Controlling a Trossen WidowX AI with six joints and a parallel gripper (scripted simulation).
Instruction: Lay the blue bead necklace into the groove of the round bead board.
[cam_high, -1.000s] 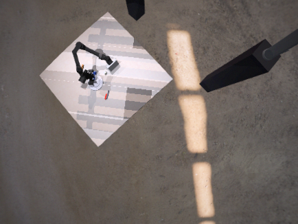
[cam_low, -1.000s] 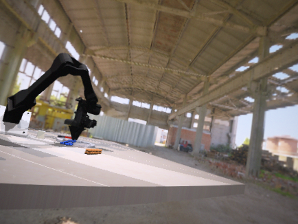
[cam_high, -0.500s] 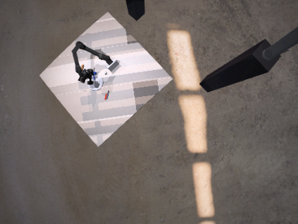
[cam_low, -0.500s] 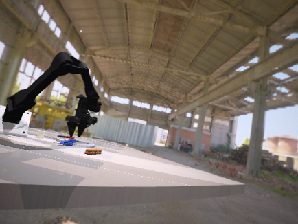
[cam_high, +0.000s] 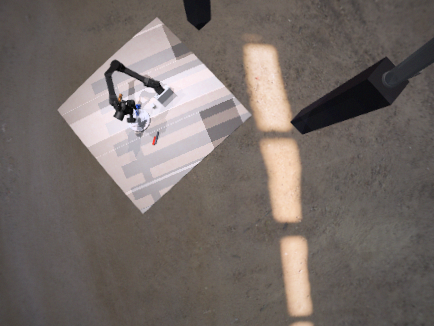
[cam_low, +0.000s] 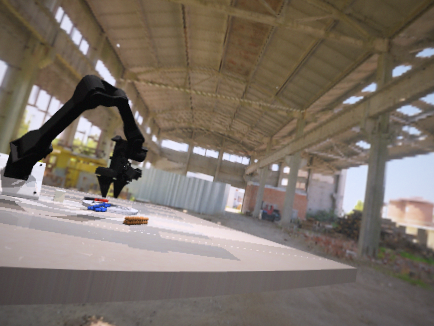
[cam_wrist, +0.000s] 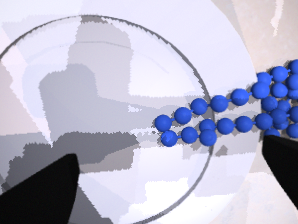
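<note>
The blue bead necklace (cam_high: 138, 106) (cam_low: 100, 207) (cam_wrist: 219, 103) lies as a long, narrow loop. In the wrist view its left end is inside the board's dark ring, its two strands cross that ring, and the rest is bunched at and beyond the board's right edge. The round white bead board (cam_high: 145, 120) (cam_low: 125, 211) (cam_wrist: 227, 40) lies flat; the dark ring looks like its groove. My gripper (cam_low: 110, 196) (cam_wrist: 171, 153) is wide open and empty above the board, one finger at the left, the other just below the bunched beads.
A ribbed orange-brown object (cam_high: 120, 97) (cam_low: 136, 220) lies beside the board. A red and dark stick-like object (cam_high: 155, 140) lies on its other side. A small pale block (cam_low: 59, 195) stands near the arm's base (cam_high: 166, 97) (cam_low: 37, 182).
</note>
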